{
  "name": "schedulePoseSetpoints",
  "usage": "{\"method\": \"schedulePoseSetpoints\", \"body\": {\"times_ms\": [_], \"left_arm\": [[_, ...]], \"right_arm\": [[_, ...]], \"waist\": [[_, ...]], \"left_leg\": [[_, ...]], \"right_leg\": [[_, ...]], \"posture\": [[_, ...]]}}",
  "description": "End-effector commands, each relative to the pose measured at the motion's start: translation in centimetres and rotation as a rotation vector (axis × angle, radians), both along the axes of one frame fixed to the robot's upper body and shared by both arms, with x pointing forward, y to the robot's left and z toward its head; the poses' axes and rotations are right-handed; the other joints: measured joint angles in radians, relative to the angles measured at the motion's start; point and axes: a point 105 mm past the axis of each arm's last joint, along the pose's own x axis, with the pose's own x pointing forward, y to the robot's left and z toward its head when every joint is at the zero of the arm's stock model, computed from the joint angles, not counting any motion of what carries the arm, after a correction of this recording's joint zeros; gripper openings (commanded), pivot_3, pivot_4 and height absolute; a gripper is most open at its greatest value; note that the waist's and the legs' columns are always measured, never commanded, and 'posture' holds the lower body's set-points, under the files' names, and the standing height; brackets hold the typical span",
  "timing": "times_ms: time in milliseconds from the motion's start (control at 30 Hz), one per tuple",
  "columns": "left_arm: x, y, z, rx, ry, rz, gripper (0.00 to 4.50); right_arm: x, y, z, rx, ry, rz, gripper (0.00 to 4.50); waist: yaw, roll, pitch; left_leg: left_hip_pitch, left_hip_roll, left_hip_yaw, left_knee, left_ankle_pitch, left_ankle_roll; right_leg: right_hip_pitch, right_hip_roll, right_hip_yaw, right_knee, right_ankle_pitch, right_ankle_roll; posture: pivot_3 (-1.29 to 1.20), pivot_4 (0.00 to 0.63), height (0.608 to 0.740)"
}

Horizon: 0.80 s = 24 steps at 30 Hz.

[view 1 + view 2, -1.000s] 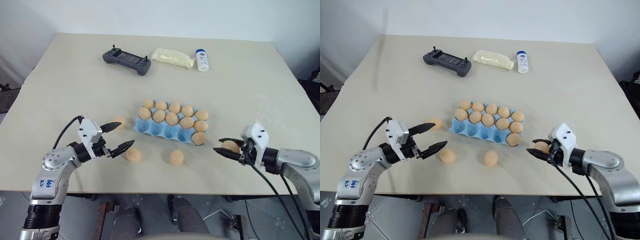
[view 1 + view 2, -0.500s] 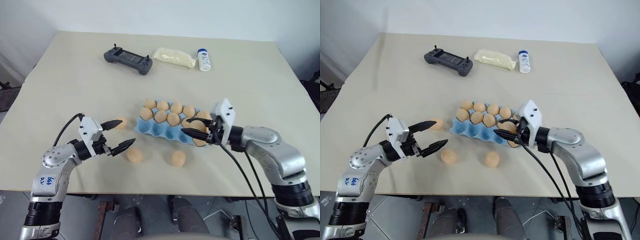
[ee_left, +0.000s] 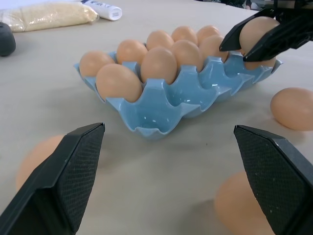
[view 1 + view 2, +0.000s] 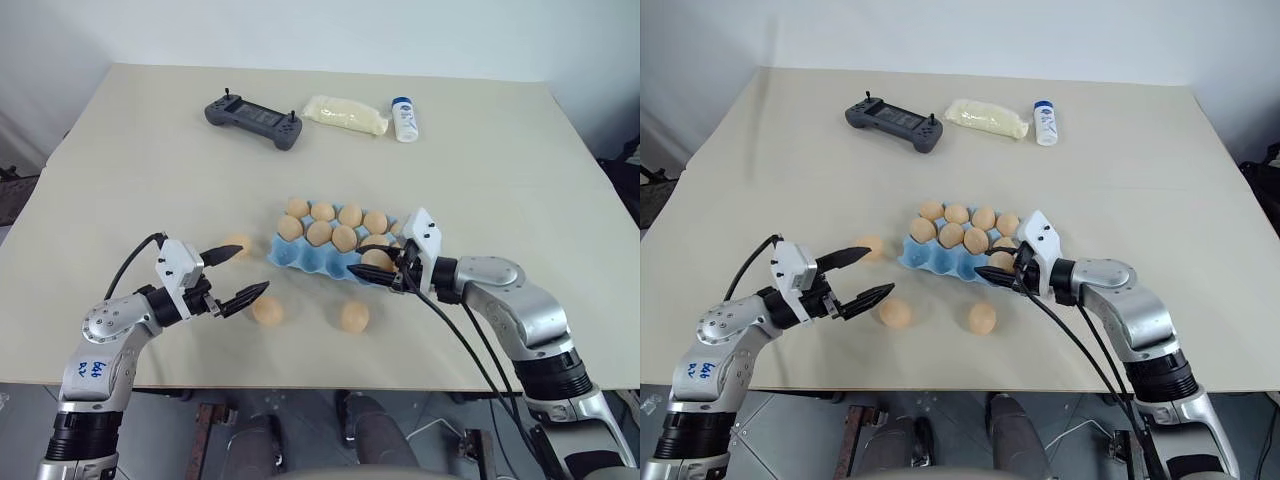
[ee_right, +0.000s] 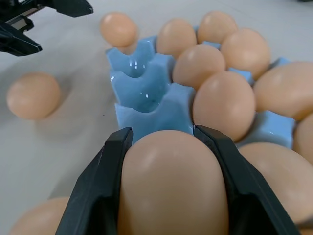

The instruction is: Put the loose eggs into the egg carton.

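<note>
We start with the table [image 4: 480, 150], which carries everything. At its middle sits the blue egg carton [image 4: 300, 256], with its two far rows full of eggs and most of the near row's cups bare. Our right gripper [image 4: 372, 263] hangs over that near row, and its fingers grasp one egg [image 5: 173, 188]; in the right wrist view the egg sits squarely between the two pads, just above an empty cup. Our left gripper [image 4: 238, 270] waits at the carton's left side with its jaws spread wide and nothing in them. Three loose eggs are left on the table: one beside the carton's left end [image 4: 237, 243], and two on the near side [image 4: 267, 310] [image 4: 354, 316]. We judge the job well past halfway, with this egg and three more to place.
</note>
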Motion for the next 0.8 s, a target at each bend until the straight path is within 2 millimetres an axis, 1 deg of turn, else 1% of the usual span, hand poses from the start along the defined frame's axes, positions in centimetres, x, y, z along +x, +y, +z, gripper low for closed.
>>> {"method": "schedulePoseSetpoints", "body": {"times_ms": [33,133,167,367,400,500,600,700,800], "left_arm": [[-0.2,0.0,1.1,0.001,-0.042,-0.007,4.5],[-0.3,-0.1,1.1,0.002,-0.043,-0.012,4.5],[-0.3,-0.1,1.0,0.002,-0.042,-0.014,4.5],[-0.4,-0.2,1.0,0.005,-0.038,-0.026,4.5],[-0.3,-0.1,1.0,0.005,-0.038,-0.027,4.5],[-0.3,-0.1,1.0,0.005,-0.034,-0.034,4.5],[-0.3,-0.1,0.9,0.007,-0.029,-0.039,4.5],[-0.2,-0.1,0.9,0.006,-0.027,-0.043,4.5],[-0.1,-0.1,0.8,0.014,-0.025,-0.056,4.5]], "right_arm": [[0.0,0.5,1.4,0.027,-0.06,0.026,3.28],[-0.3,0.4,1.4,0.027,-0.061,0.031,4.34],[-0.4,0.3,1.5,0.027,-0.062,0.033,4.46],[-0.9,-0.5,1.9,0.016,-0.067,0.03,4.46],[-1.1,-0.9,2.2,0.017,-0.078,0.023,4.46],[-2.5,-2.5,3.3,0.03,-0.098,0.027,4.46],[-3.7,-3.6,3.5,0.036,-0.093,0.039,4.46],[-5.2,-4.8,2.9,0.023,-0.056,0.058,4.46],[-7.1,-6.6,1.3,-0.02,0.004,0.083,4.46]], "waist": [[0.001,0.0,0.0],[0.002,0.0,0.0],[0.002,0.0,0.0],[0.003,0.0,0.0],[0.004,0.0,0.0],[0.013,0.001,0.0],[0.026,0.001,0.0],[0.03,0.001,0.0],[0.035,0.001,0.0]], "left_leg": [[0.0,0.0,0.0,0.0,0.0,0.0],[0.0,0.0,0.0,0.0,0.0,-0.001],[0.0,0.0,0.0,0.0,0.0,-0.001],[0.0,0.001,-0.001,0.0,-0.001,-0.002],[0.0,0.001,-0.001,0.0,-0.001,-0.002],[0.0,0.002,-0.002,0.0,-0.002,-0.003],[0.0,0.002,-0.001,0.0,-0.003,-0.004],[0.0,0.002,-0.001,0.0,-0.004,-0.004],[0.0,0.002,-0.002,0.0,-0.005,-0.004]], "right_leg": [[0.0,0.0,0.0,0.0,0.0,0.0],[0.0,-0.002,-0.003,0.0,0.0,0.001],[0.0,-0.002,-0.004,0.0,0.001,0.001],[0.0,-0.003,-0.01,0.0,0.001,0.002],[0.0,-0.003,-0.011,0.0,0.001,0.002],[0.0,-0.004,-0.013,0.0,0.001,0.002],[0.0,-0.004,-0.019,0.0,0.001,0.002],[0.0,-0.004,-0.021,0.0,0.001,0.002],[0.0,-0.003,-0.021,0.0,0.001,0.002]], "posture": [[0.0,0.15,0.74],[0.0,0.15,0.74],[0.0,0.15,0.74],[0.0,0.15,0.74],[0.0,0.15,0.74],[0.0,0.15,0.74],[0.0,0.15,0.74],[0.0,0.15,0.74],[0.0,0.15,0.74]]}}
